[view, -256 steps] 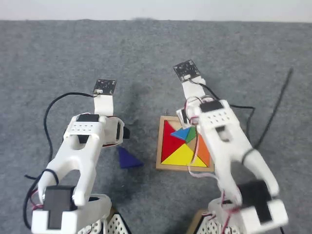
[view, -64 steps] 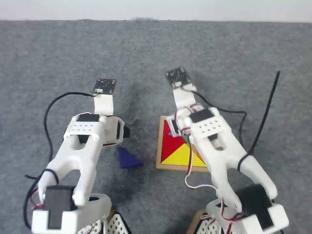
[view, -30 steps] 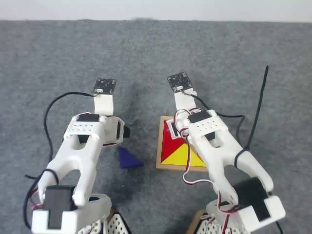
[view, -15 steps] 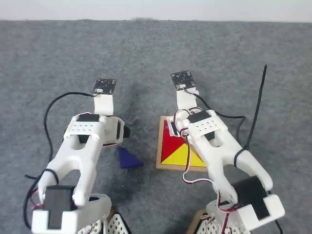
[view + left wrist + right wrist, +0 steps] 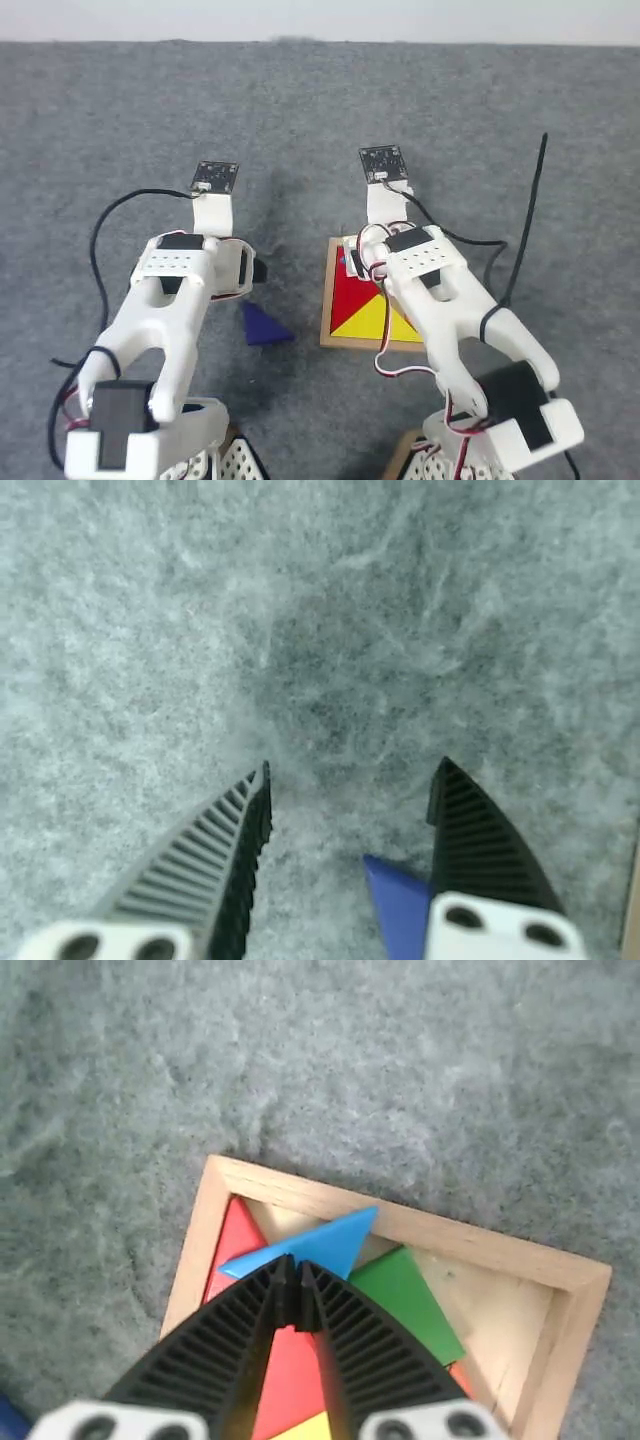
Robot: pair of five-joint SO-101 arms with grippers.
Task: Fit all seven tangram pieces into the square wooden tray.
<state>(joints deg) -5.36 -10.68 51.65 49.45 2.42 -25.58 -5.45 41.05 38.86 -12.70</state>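
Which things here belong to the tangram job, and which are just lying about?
Job: wooden tray; in it the red piece, light blue piece, green piece, yellow piece; dark blue triangle outside the tray; right gripper at the light blue piece.
Lying about: grey mat; black cable.

Tray (image 5: 400, 1222) holds coloured pieces (image 5: 372, 318), light-blue triangle (image 5: 330, 1240) askew; dark-blue triangle (image 5: 263, 325) lies outside.
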